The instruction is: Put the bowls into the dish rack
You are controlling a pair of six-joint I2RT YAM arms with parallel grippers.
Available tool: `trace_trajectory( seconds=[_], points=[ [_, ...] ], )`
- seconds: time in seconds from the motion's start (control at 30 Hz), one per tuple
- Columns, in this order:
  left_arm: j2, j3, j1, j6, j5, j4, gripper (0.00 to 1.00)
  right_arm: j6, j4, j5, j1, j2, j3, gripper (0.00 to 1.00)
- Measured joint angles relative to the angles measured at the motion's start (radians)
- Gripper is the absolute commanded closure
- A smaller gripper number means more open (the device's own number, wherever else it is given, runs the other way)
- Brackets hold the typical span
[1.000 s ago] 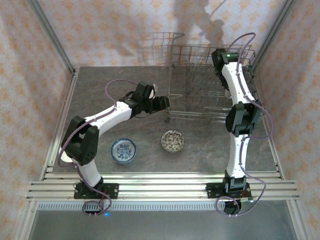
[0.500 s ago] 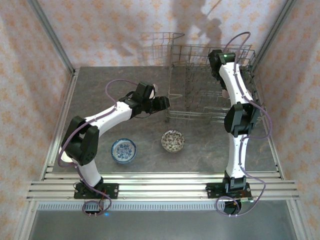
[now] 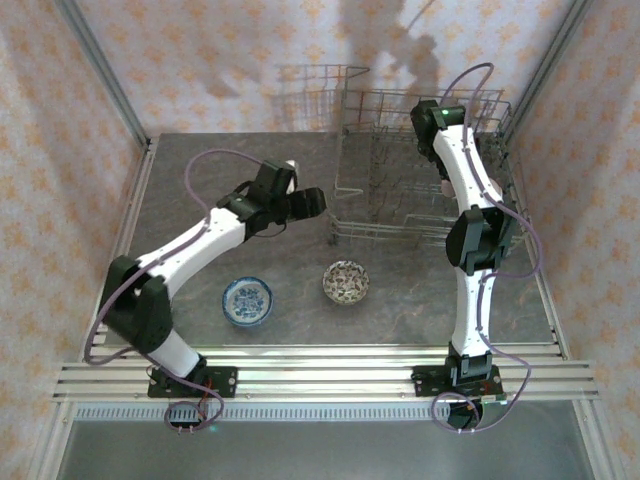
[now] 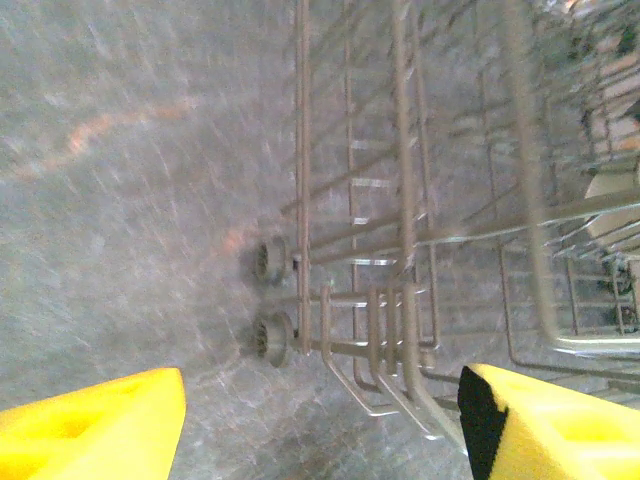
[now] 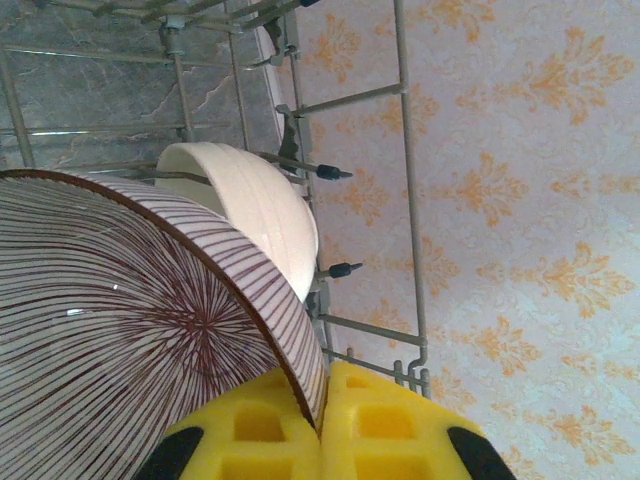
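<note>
Well, the right gripper (image 5: 320, 400) is pinched tight on the rim of a brown-striped bowl (image 5: 130, 340) inside the dish rack (image 3: 385, 232), with a cream bowl (image 5: 255, 205) just beside it. The left gripper (image 3: 314, 203) hangs empty, jaws apart, beside the rack's left wall. A blue-and-white bowl (image 3: 246, 300) and a speckled bowl (image 3: 346, 281) sit apart on the grey marbled table (image 3: 200, 180); orange-patterned wallpaper (image 3: 200, 60) surrounds.

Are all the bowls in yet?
Not yet. One cream bowl stands in the grey wire dish rack. The right hand holds a brown-striped bowl beside it. A blue-and-white bowl and a speckled bowl wait on the table; the left hand is open.
</note>
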Motion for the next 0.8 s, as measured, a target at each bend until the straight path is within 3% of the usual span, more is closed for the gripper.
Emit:
trace_trajectory(
  seconds=[0.17, 0.57, 0.8],
  points=[
    [-0.025, 0.138, 0.003, 0.100, -0.061, -0.061, 0.24, 0.000, -0.008, 0.002, 0.000, -0.018, 0.000, 1.00],
    [0.518, 0.861, 0.002, 0.250, -0.104, -0.277, 0.27, 0.017, -0.029, 0.007, 0.022, -0.060, 0.003, 1.00],
    [0.803, 1.239, -0.011, 0.281, -0.193, -0.446, 0.50, 0.042, -0.031, 0.006, 0.028, -0.113, -0.055, 1.00]
  ],
)
